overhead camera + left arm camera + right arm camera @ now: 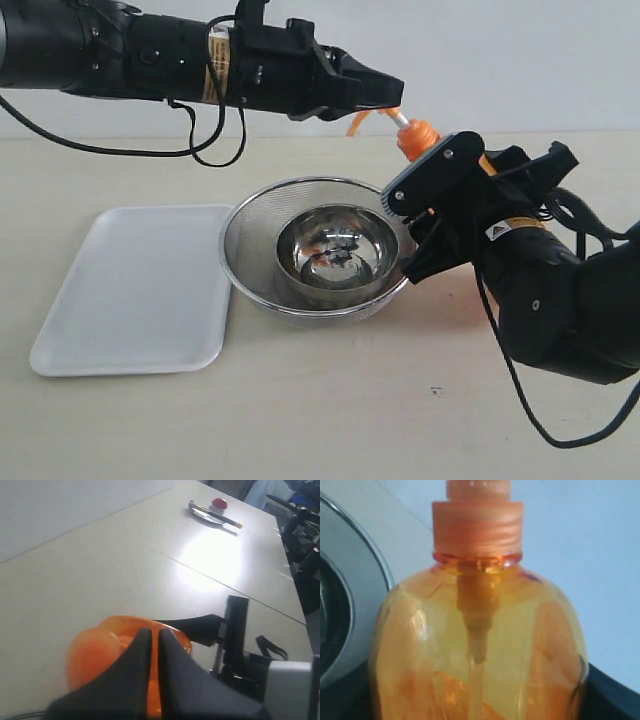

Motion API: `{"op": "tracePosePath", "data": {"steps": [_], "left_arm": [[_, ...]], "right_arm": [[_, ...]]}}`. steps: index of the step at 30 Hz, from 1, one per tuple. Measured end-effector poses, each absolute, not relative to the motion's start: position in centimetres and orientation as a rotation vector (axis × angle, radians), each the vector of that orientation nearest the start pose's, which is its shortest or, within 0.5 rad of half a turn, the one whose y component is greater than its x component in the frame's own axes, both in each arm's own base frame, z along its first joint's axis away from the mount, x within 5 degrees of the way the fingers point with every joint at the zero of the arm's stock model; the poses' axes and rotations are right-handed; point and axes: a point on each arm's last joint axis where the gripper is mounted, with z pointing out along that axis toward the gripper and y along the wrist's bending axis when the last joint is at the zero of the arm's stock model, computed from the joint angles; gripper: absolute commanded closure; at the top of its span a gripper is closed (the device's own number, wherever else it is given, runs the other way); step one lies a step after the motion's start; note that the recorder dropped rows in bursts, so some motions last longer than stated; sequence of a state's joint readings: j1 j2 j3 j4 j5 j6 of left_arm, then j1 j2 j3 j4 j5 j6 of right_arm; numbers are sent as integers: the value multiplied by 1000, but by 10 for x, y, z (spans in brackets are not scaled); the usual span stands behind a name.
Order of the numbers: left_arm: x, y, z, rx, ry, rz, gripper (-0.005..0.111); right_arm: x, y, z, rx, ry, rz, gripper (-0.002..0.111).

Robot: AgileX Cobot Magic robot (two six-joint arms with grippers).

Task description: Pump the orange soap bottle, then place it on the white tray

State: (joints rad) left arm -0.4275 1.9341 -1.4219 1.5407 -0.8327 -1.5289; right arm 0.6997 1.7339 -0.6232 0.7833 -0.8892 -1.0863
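Orange soap bottle (418, 135) sits clamped in your right gripper (480, 170) just beside the mesh strainer (250, 235), while your left gripper (395, 100), jaws shut, touches its pump head (95, 655), so pumping seems under way and carrying it to the white tray (130, 290) is left.

1. 1 orange soap bottle (480, 645), with 1 pump (95, 652) on top.
2. 1 white tray (130, 290).
3. 1 round mesh strainer (245, 262).
4. 1 shiny metal bowl (372, 240).
5. 2 black robot arms: the left arm (150, 55) and the right arm (560, 300).
6. 1 pale table (330, 420) under it all.
7. Far off in the left wrist view, 3 small things: 1 plate (204, 516), 1 little red thing (219, 503) and 1 thin stick (227, 521).
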Motion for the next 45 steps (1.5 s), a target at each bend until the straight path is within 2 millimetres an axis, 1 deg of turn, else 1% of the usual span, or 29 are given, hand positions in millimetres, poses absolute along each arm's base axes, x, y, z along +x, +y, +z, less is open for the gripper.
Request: {"op": "tracePosePath", "data": {"steps": [3,4,7,9,16,19,21,30,36,45], "left_arm": [[357,-238,278,978,1711,-1084,102],[356,-232,287,968,1693,-1072,102],[358,-221,299,944,1676,-1049,102],[361,-215,301,925,1681,-1043,102],[365,-213,296,917,1708,-1015,102],[371,-215,278,915,1751,-1026,102],[372,-216,273,916,1762,-1028,102],[373,-216,272,916,1763,-1028,102],[371,-229,265,917,1772,-1013,102],[373,-231,260,912,1781,-1014,102]], "right_arm": [[266,163,172,-722,1681,-400,108],[266,164,172,-726,1676,-395,108],[266,164,172,-726,1676,-395,108],[266,164,172,-726,1676,-395,108],[266,164,172,-725,1677,-394,108],[266,164,172,-725,1677,-394,108],[266,164,172,-725,1677,-394,108],[266,164,172,-725,1677,-394,108],[266,161,172,-706,1690,-414,108],[266,160,171,-706,1696,-427,108]]}}
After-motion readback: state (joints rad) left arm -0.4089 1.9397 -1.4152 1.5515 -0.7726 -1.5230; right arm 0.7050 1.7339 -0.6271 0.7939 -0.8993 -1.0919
